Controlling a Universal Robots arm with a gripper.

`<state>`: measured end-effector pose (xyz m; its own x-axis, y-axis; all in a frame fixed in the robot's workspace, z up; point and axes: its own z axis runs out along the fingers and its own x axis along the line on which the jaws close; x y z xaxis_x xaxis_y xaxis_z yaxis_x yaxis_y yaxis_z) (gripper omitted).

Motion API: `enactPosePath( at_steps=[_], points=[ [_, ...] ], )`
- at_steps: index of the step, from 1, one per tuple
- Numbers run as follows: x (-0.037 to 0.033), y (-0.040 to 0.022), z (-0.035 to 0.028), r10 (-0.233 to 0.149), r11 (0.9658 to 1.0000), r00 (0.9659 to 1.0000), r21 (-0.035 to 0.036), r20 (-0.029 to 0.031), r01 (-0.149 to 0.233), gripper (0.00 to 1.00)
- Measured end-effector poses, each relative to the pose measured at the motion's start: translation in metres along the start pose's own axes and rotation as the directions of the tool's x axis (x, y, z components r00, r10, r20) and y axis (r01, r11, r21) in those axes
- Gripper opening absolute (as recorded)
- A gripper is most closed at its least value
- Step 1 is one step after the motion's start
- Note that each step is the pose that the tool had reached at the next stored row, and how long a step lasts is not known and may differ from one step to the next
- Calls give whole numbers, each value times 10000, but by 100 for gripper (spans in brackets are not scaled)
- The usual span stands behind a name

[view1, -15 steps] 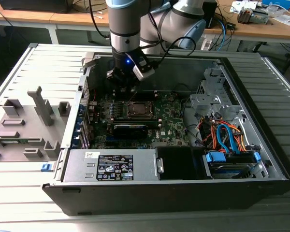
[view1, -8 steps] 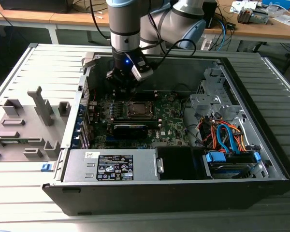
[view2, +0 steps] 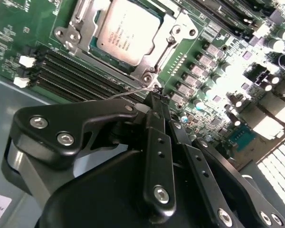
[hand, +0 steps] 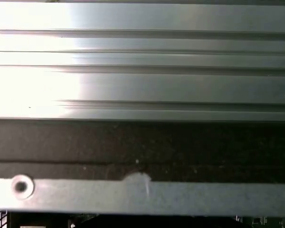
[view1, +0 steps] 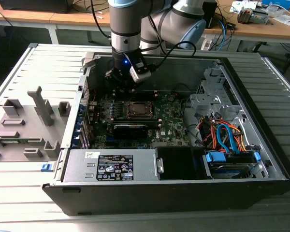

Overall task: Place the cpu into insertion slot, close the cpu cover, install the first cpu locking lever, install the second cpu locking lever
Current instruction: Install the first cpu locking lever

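The cpu (view2: 126, 31) lies flat in its socket on the green motherboard, pale metal top up. The cpu cover (view2: 167, 42) is down around it as a silver frame. In the exterior view the cpu (view1: 138, 108) sits mid-board, and my gripper (view1: 123, 83) hangs just behind it toward the exterior view's left. In the second wrist view my gripper (view2: 157, 99) is shut, black fingers (view2: 157, 142) pressed together, tips at the socket's corner. A thin wire locking lever (view2: 130, 92) runs up to the fingertips. I cannot tell whether it is pinched or only touched.
The board sits deep in an open black computer case (view1: 261, 159). Memory slots (view2: 71, 71) flank the socket. A long black card (view1: 130, 128), a labelled power supply (view1: 111, 166) and a drive bay with blue and orange cables (view1: 227, 137) lie nearby. A grey fixture (view1: 24, 125) stands outside.
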<state>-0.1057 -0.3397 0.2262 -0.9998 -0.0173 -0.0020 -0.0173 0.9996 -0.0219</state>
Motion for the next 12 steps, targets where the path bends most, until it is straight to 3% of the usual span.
enactPosePath(
  at_steps=[7,12],
  points=[
    [-17,12,1,-10,10000,10000,-3,0,10,11],
    [-34,28,4,-398,9992,9992,-3,9,398,11]
  ],
)
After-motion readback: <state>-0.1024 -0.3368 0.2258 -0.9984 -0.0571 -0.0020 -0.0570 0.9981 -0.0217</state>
